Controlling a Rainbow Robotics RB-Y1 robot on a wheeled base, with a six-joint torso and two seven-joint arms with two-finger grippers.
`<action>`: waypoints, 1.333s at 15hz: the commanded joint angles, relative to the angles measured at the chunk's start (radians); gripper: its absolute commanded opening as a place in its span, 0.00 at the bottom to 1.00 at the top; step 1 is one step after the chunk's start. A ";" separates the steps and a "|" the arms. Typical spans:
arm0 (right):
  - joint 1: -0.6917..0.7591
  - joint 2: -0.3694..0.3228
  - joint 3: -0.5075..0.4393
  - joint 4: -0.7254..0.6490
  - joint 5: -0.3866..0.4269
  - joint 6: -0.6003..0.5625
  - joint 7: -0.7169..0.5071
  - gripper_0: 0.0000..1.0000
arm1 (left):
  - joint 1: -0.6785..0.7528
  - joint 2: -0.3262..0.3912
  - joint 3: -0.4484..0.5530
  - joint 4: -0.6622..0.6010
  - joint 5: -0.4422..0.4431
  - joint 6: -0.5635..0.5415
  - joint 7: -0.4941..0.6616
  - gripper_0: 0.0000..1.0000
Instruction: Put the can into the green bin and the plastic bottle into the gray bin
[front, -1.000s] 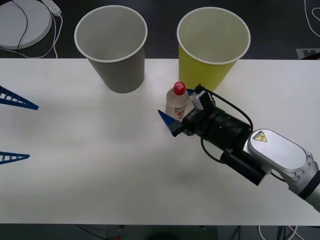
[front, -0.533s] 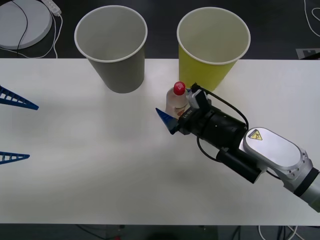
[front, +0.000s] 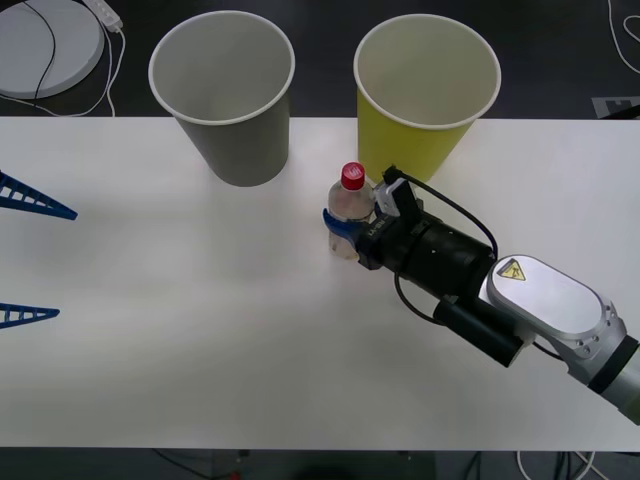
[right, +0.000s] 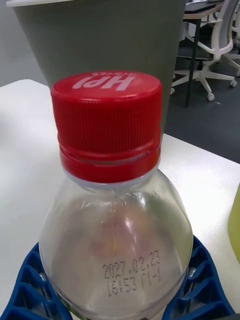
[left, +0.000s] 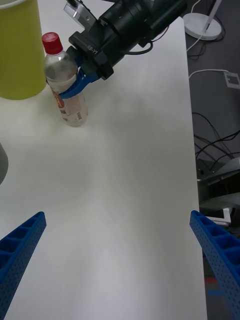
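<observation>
One small clear plastic bottle w/ red cap stands upright between right gripper jaws, clamped at mid-body, just in front of green bin. Left gripper jaws wide apart, holding nothing.

Plain white rectangular worktop; dark floor behind. Round white disc base with cables at far left. White swivel office chairs beyond.
</observation>
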 joint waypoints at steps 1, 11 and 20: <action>0.001 -0.006 -0.001 -0.002 -0.001 -0.001 -0.001 0.00 | 0.000 0.000 0.000 0.000 0.000 0.000 0.000 1.00; 0.068 -0.149 -0.002 -0.210 -0.037 -0.001 -0.114 0.00 | 0.000 0.000 0.000 0.000 0.000 0.000 0.000 1.00; 0.071 -0.317 -0.001 -0.414 -0.037 -0.016 -0.338 0.00 | 0.000 0.000 0.000 0.000 0.000 0.000 0.000 1.00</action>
